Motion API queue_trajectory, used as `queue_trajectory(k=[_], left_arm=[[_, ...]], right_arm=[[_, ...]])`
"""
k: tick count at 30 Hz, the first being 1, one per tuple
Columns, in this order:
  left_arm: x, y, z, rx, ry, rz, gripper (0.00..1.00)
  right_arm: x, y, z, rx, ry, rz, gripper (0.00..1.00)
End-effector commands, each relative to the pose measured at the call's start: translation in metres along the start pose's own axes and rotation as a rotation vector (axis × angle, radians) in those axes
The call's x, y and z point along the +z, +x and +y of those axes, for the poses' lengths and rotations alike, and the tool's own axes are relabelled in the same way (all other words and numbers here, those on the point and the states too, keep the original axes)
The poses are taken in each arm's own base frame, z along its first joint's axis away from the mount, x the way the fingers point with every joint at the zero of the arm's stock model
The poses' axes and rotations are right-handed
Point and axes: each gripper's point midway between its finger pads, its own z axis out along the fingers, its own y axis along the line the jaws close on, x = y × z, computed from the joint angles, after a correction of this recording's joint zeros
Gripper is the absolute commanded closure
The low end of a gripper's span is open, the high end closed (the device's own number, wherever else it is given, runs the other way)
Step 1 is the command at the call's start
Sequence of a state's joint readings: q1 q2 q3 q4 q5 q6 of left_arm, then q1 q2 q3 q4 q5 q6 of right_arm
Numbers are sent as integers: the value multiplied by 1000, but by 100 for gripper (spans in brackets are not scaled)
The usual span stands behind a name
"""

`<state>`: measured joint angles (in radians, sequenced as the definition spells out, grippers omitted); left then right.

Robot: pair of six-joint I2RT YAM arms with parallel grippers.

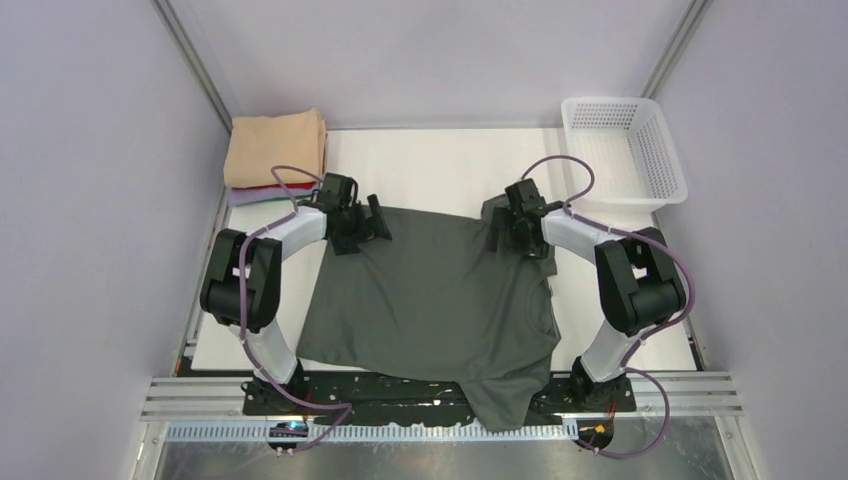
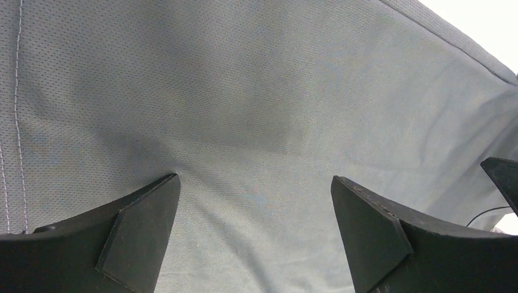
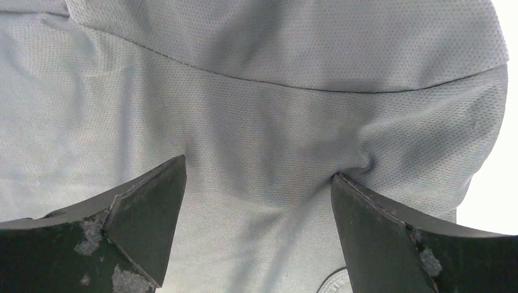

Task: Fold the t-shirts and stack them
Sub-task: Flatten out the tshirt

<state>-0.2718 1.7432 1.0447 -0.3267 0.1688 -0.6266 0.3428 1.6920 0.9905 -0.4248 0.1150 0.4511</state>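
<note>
grey t-shirt spread flat; folded stack, basket behind

I saw the grey t-shirt was matt, finely pitted cloth; the basket white plastic; the right pincer had scuffed matt-black fingers.

L arm & R arm are showing black joints w/ white link shells. Purple cables are looping along both. Jaws are showing as black wedges; R pair is carrying whitish scuff marks.
</note>
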Motion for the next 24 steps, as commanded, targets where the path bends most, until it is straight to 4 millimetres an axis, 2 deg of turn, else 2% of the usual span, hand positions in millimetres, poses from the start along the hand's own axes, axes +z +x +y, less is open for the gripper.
queue_trajectory(k=[1, 6, 7, 12, 15, 18, 21, 24], left_arm=[[21, -6, 21, -61, -72, 44, 0], [31, -31, 21, -118, -69, 49, 0], [30, -40, 17, -141, -71, 50, 0], [25, -54, 6, -133, -48, 68, 0], [33, -71, 4, -155, -43, 36, 0], [43, -78, -5, -186, 0, 65, 0], [42, -85, -9, -195, 24, 22, 0], [31, -89, -5, -174, -9, -7, 0]], right_arm=[[21, -24, 6, 58, -38, -6, 5], [30, -59, 17, 84, -106, -14, 5], [32, -70, 19, 86, -122, -18, 5], [42, -103, 25, 67, -139, -33, 5], [49, -128, 28, 69, -136, -57, 5], [56, -139, 28, 86, -125, -68, 4], [51, -152, 33, 95, -132, -97, 5], [35, -161, 31, 82, -131, -137, 5]])
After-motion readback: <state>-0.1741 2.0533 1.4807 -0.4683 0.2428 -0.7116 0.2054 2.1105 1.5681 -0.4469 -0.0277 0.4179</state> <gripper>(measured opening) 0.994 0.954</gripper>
